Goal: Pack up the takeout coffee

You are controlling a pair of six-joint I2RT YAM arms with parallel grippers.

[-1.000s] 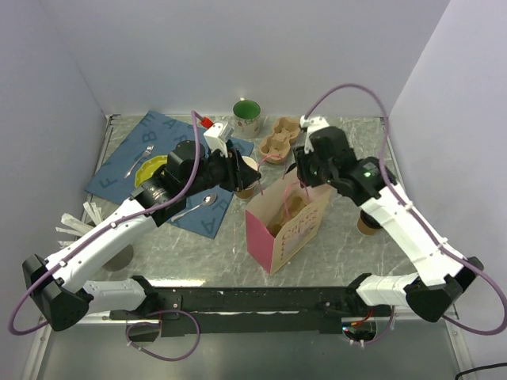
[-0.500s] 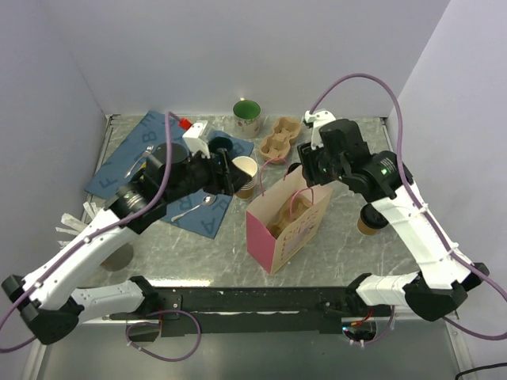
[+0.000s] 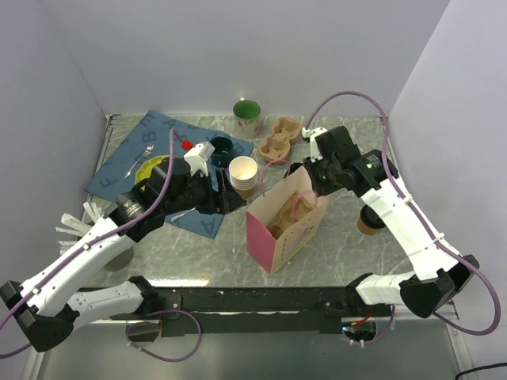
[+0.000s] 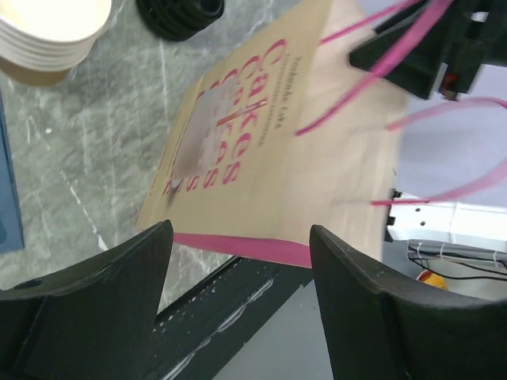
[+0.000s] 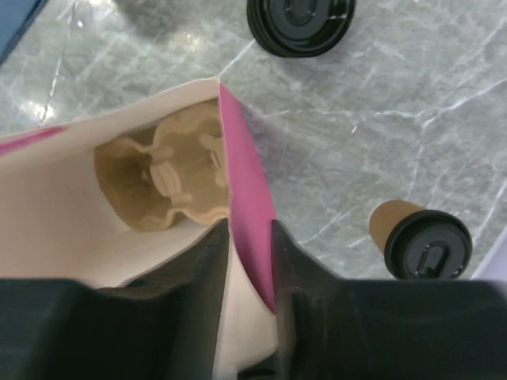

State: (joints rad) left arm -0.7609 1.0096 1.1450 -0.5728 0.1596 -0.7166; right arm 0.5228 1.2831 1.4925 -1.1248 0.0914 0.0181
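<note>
The left tool (image 4: 239, 237) is spread wide with nothing between its fingers (image 4: 103, 285). It hovers well above the table (image 3: 198, 253), just left of the paper bag (image 3: 289, 218) and pointing at the bag's printed kraft side. In the left wrist view that side fills the gap between the two dark fingers, with the pink lettering, the pink side gusset and the pink cord handles all in sight. No contact with the bag shows.

The right tool (image 5: 251, 237) reaches down onto the bag's open mouth on the side facing the table's right edge. Its fingers (image 5: 210, 261) are drawn close together and pinch the bag's rim at the fold, where the cream inner wall meets the pink gusset. One finger sits inside the bag and the other outside.

The bag stands upright and open at about the middle of the table. A moulded cardboard cup carrier (image 5: 166, 178) lies at its bottom.

The takeout coffee (image 5: 424, 241), a brown paper cup with a black sip lid, stands upright on the table toward the right edge. It is outside the bag and apart from it. From above it is half hidden under the right arm.

A stack of lidless cups (image 3: 243, 174) stands just left of the bag, toward the far edge. Black lids (image 3: 220, 146) sit to the right of the stack, behind the bag. A green mug (image 3: 247, 117) and a second cardboard carrier (image 3: 281, 136) stand along the far edge.
</note>
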